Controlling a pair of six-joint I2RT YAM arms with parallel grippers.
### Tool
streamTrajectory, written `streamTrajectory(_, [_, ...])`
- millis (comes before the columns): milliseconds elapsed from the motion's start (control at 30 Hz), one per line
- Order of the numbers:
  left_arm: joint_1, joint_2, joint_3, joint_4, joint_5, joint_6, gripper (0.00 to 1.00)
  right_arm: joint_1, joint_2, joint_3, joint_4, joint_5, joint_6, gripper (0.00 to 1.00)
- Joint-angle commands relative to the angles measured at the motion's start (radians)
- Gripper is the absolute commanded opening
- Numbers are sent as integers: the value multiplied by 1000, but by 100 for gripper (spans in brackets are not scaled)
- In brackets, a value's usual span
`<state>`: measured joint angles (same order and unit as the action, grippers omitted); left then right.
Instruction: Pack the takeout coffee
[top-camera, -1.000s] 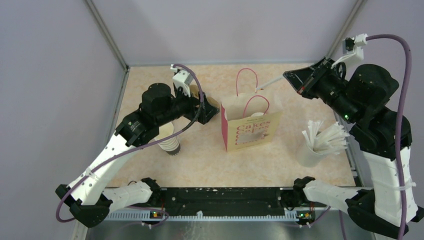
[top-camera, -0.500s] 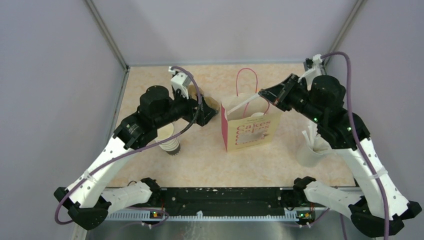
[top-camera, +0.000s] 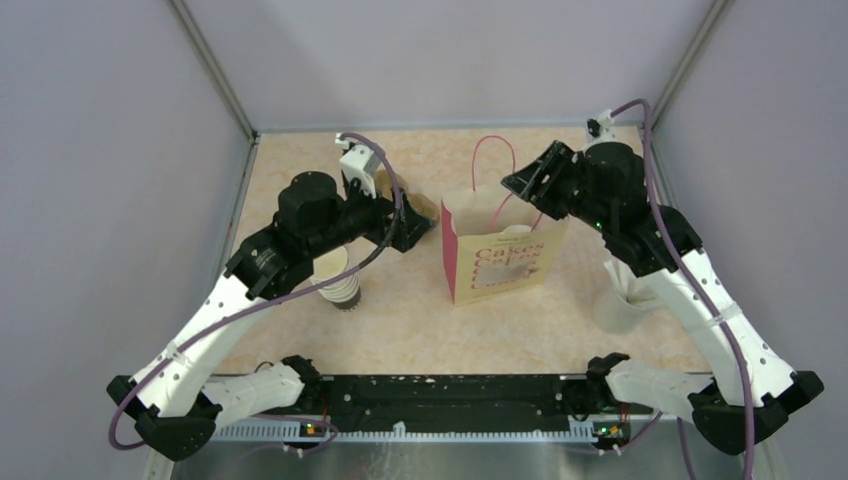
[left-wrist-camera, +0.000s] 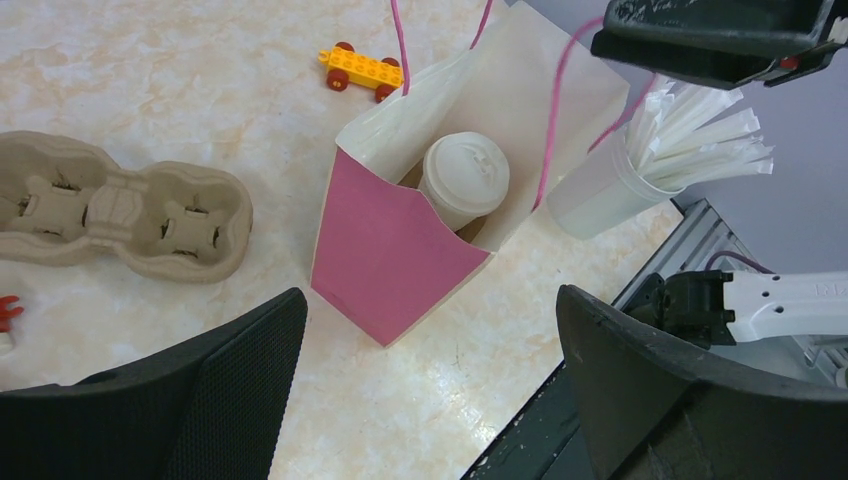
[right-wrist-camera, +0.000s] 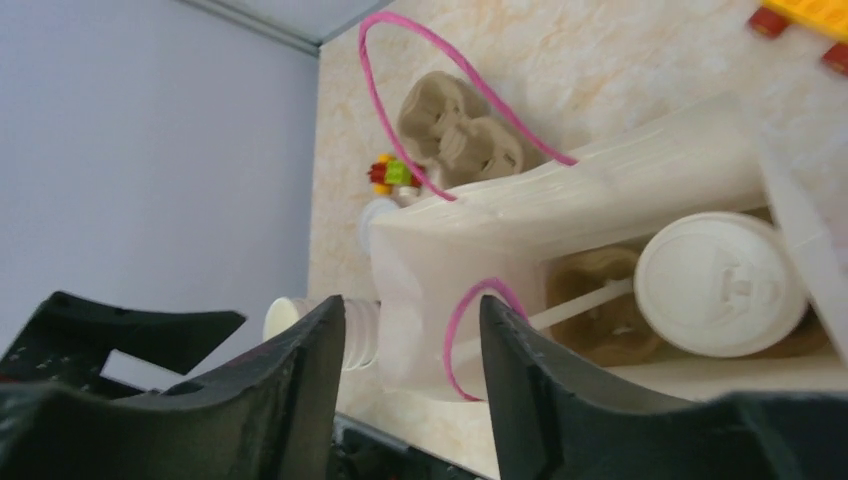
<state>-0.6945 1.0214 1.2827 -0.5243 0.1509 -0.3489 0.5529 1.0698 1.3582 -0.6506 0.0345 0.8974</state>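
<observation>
Left wrist view: white-lidded takeout coffee (left-wrist-camera: 465, 180) is seen inside pink bag (left-wrist-camera: 390, 262); left gripper (left-wrist-camera: 430, 305) spread wide, right gripper (right-wrist-camera: 410, 310) parted, empty.

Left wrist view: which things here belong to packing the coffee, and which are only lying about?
Belong to the job:
- coffee, already standing inside the bag
- bag

Lying about:
- cup carrier
- toy car
- stick cup
- cup stack, seen only from the top and right wrist views
</observation>
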Motion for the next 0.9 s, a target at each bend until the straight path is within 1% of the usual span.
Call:
streamTrajectory(0, [3,-5,65,5,-9,14,99,-15,24,165,-81,121,-118,56])
streamTrajectory(100, [3,9,106,-14,-15,23,99,-14,47,276,-183,141,-211,62])
streamTrajectory(233, [2,24,173,-43,-34,33,99,-15,43,360,-313,173,-309,70])
streamTrajectory(300, [3,30,211,-61,-49,41,99,-15,24,384,-351,168,-351,81])
streamTrajectory(333, [2,31,229,-70,-57,44,99,-15,13,394,-365,163,-365,83])
streamTrajectory(467, [3,26,263,-90,-89,41,99,-14,-44,399,-423,167,-369,85])
streamTrajectory(567, [3,7,251,-96,-118,22,99,-15,-102,358,-429,121,-370,85])
streamTrajectory(633, [1,-6,248,-116,-133,-2,99,-15,-139,321,-432,119,-373,86])
streamTrajectory(733, [3,-52,213,-115,-117,-34,99,-14,-195,250,-430,108,-372,88])
streamTrajectory(867, [2,-150,125,-106,-112,-62,99,-14,-234,212,-484,118,-378,90])
